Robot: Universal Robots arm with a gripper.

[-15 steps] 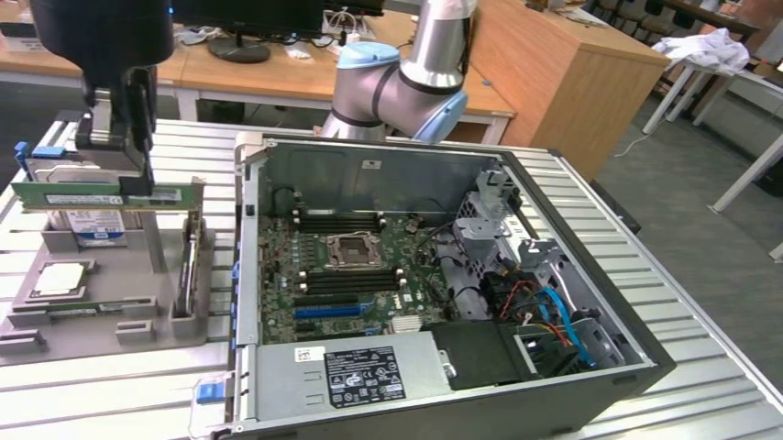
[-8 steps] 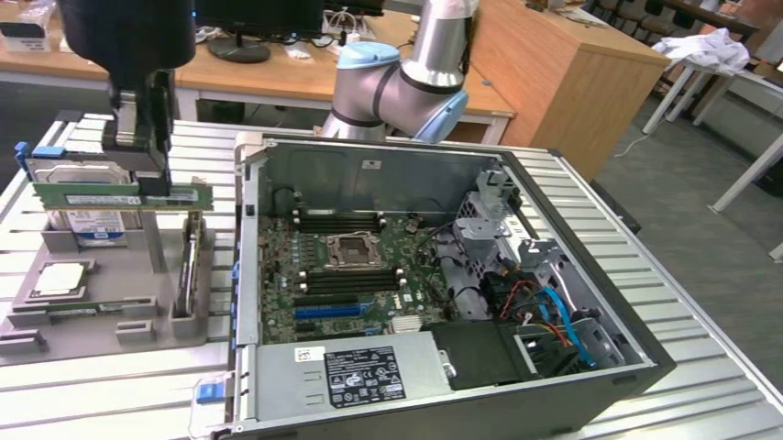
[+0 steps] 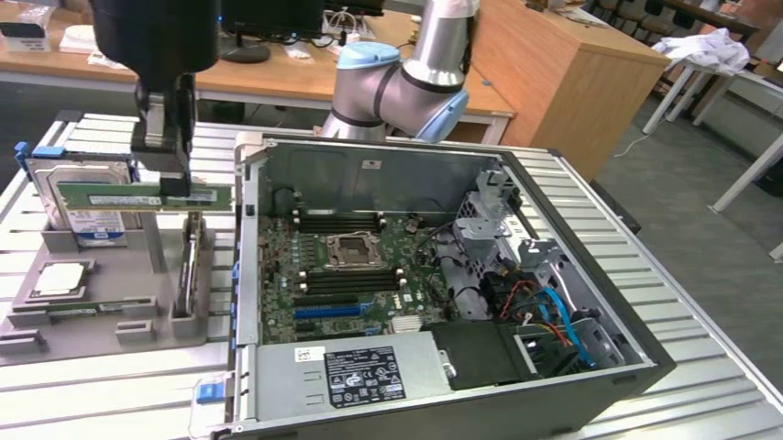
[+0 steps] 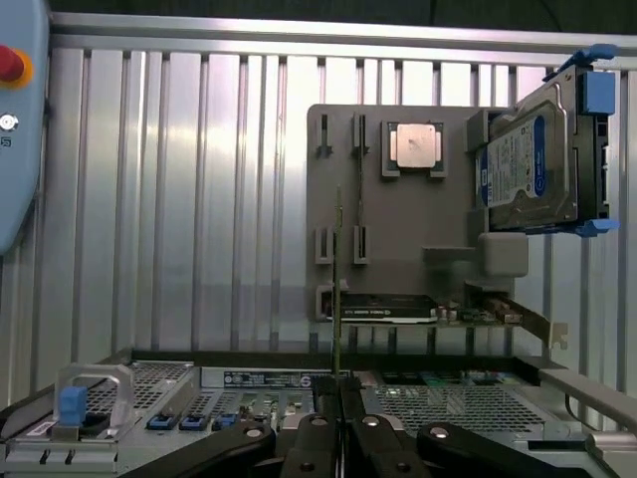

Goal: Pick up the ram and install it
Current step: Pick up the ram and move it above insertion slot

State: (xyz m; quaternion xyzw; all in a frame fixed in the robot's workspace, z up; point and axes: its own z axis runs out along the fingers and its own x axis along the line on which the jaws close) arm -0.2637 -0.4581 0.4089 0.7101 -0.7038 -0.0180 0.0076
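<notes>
The ram is a long thin green stick, held level in the air above the grey holder tray on the exterior view's left. My gripper comes down from above and is shut on the stick a little right of its middle. In the wrist view the ram appears edge-on as a thin line rising from between my gripper's closed fingers, with the grey tray beyond it. The open computer case with its motherboard and black slots lies to the exterior view's right of the stick.
A silver blue-labelled hard drive stands in the tray behind the stick. A square silver chip lies in the tray. Everything rests on a slatted metal table. A red button is at the table's side.
</notes>
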